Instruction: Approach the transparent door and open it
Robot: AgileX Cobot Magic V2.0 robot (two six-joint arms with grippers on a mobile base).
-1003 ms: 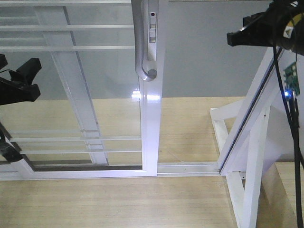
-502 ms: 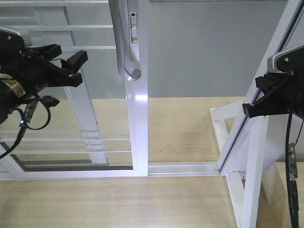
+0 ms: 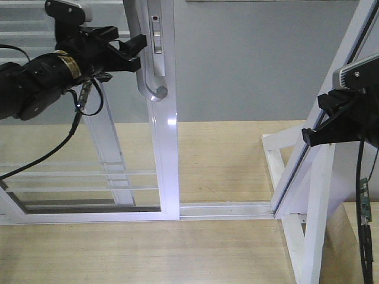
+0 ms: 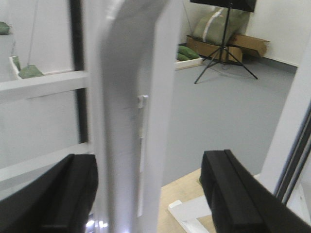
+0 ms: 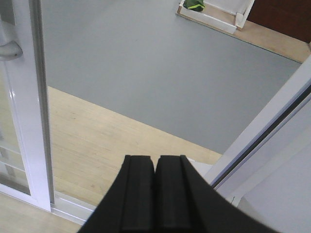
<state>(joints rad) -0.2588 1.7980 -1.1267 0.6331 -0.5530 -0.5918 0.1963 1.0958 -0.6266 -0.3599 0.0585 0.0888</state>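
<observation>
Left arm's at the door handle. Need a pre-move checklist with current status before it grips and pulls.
1. Left gripper open: ok, fingers apart.
2. Handle in the gap between them: ok, per the left wrist view.
3. Fingers touching the handle: cannot tell.
4. Right gripper away from the transparent door: ok; it is shut and empty.
5. Visible floor track free of objects: ok.
6. Lock plate unlatched: cannot tell.

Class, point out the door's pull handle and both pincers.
pull handle (image 3: 154, 93), front view, hooked lower end.
left pincer (image 4: 148, 187), left wrist view, midway between open fingers.
right pincer (image 5: 155, 164), right wrist view, seam of shut fingertips.
</observation>
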